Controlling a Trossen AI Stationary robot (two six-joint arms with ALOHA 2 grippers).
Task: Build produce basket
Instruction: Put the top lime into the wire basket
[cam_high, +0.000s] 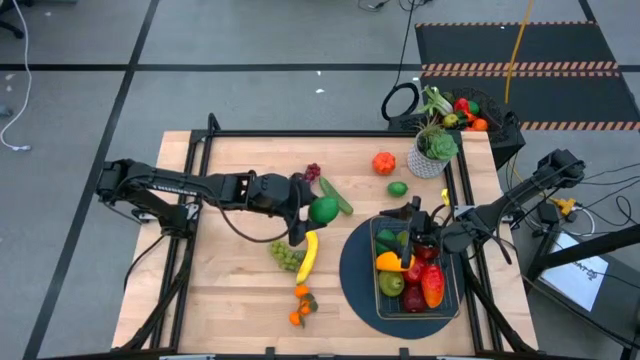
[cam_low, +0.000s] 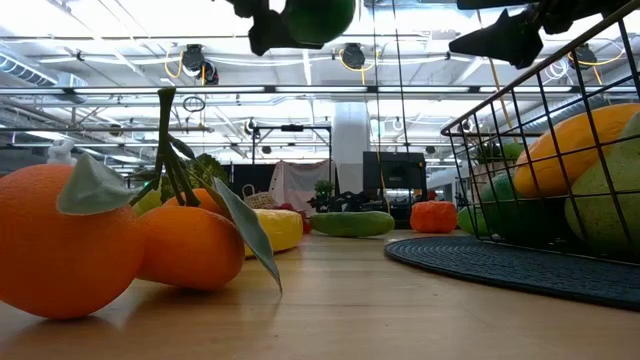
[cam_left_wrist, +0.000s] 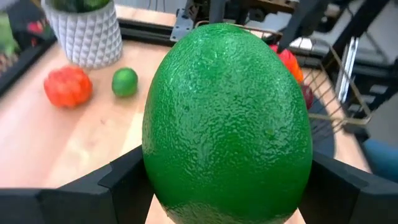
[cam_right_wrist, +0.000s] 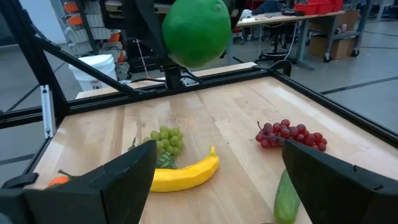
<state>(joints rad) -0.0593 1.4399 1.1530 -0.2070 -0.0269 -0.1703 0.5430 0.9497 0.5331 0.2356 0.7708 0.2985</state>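
My left gripper (cam_high: 318, 213) is shut on a big green fruit with pebbled skin (cam_left_wrist: 227, 121), held high over the table's middle (cam_right_wrist: 196, 31). The wire basket (cam_high: 452, 290) stands on a dark round mat (cam_high: 355, 275) at the right and holds several fruits. My right gripper (cam_right_wrist: 217, 186) hovers open over the basket's far end (cam_high: 408, 218), with nothing between its fingers. On the wood lie a banana (cam_high: 308, 255), green grapes (cam_high: 286, 255), purple grapes (cam_high: 312, 172), a cucumber (cam_high: 336, 196), a lime (cam_high: 398, 188), an orange-red fruit (cam_high: 384, 162) and oranges (cam_high: 300, 305). My left gripper pinches the green fruit between its two fingers, one on each of the fruit's opposite sides (cam_left_wrist: 152, 180). The fingers (cam_left_wrist: 124, 183) come from the table's left, slanting a little downward. The fruit is lifted clear of the table, well above the banana and grapes.
A potted plant in a white pot (cam_high: 433, 152) stands at the far right corner, with a black bin of more produce (cam_high: 470, 112) beyond it. A black frame rail (cam_high: 330, 133) borders the table. Bare wood lies at the near left (cam_high: 220, 290).
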